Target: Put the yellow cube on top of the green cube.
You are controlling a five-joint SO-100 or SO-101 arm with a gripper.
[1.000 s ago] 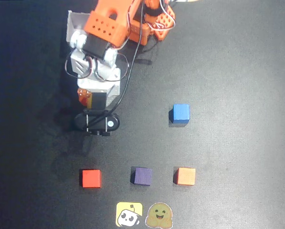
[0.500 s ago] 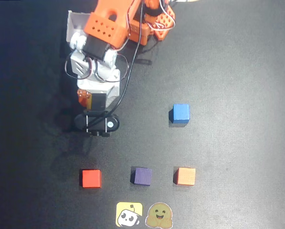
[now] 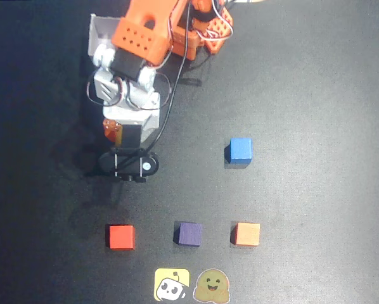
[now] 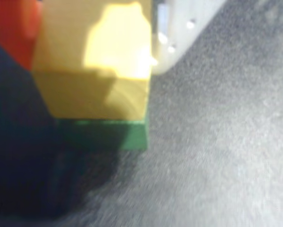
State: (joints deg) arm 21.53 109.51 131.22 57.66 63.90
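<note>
My wrist view shows the yellow cube (image 4: 96, 61) held between the gripper's (image 4: 94, 56) fingers, sitting directly on the green cube (image 4: 127, 135). From overhead, my arm (image 3: 129, 95) hides the green cube and most of the yellow one; red cube (image 3: 121, 236) lies below it.

In the wrist view the yellow cube (image 4: 96, 66) fills the upper left of the picture, close to the lens and blurred. Its faces are plain and matte; a bright patch of light falls on one face, the part below it lies in shade. It sits directly on the green cube (image 4: 127, 135), touching it, their right edges roughly in line. Only a thin dark-green strip of the lower cube shows (the rest is lost in shadow). The green cube and most of the yellow one are hidden in the overhead view.
</note>
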